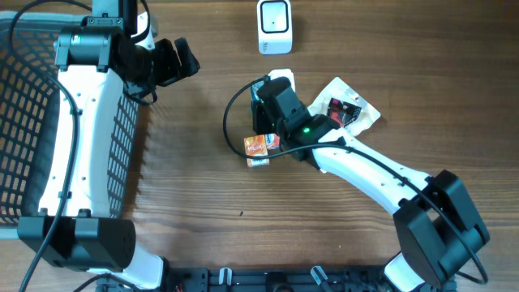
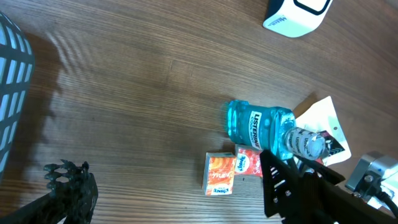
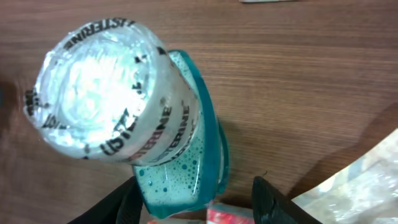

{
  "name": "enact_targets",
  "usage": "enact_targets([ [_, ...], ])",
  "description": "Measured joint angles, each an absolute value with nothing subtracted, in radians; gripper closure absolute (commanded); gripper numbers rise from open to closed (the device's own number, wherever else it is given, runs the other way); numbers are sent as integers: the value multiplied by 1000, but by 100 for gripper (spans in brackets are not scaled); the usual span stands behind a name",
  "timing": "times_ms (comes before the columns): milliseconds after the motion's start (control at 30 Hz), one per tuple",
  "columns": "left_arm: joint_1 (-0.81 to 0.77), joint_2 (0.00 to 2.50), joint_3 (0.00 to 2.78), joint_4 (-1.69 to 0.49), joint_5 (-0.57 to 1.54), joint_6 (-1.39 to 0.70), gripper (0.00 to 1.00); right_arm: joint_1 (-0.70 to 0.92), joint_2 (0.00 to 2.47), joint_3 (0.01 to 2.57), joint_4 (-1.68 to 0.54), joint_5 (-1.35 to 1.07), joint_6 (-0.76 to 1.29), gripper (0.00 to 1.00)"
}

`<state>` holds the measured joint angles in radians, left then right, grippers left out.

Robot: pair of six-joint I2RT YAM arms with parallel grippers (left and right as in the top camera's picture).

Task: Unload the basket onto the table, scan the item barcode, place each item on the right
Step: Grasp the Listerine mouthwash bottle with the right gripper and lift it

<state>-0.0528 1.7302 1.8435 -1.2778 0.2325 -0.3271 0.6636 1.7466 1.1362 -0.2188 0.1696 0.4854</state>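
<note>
An orange packet and a pinkish-red one lie just beside the mouthwash bottle [image 2: 258, 127].

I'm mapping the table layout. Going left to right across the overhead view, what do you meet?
Black basket → left tool → orange and pinkish-red boxes → white packet.

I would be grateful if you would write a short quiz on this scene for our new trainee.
1. True or false: the left gripper holds the mouthwash bottle.
2. What lies beside the bottle? A: orange and pinkish-red boxes; B: a spoon; C: a mug.
3. Which brand name is printed on the bottle's cap seal?
Key: 1 false; 2 A; 3 Listerine.
</note>
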Motion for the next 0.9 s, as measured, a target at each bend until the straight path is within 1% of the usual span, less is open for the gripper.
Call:
enact_targets([
  [100,-53,1730,1843,-1280,233,-327,0,639,1747,1136,-219,178,466,39],
  [300,-53,1730,1843,-1280,233,-327,0,616,1747,1136,-218,181,424,31],
  [467,-53,1730,1843,-1280,233,-327,0,616,1747,1137,-215,159,408,29],
  [733,-53,1732,1843,-1280,232,-327,0,616,1746,1146,-220,150,402,22],
  [833,-53,1732,1843,-1280,211,-327,0,616,1746,1193,-300,140,433,20],
  [900,-53,1732,1843,-1280,195,-327,0,604,1746,1267,-422,81,489,19],
])
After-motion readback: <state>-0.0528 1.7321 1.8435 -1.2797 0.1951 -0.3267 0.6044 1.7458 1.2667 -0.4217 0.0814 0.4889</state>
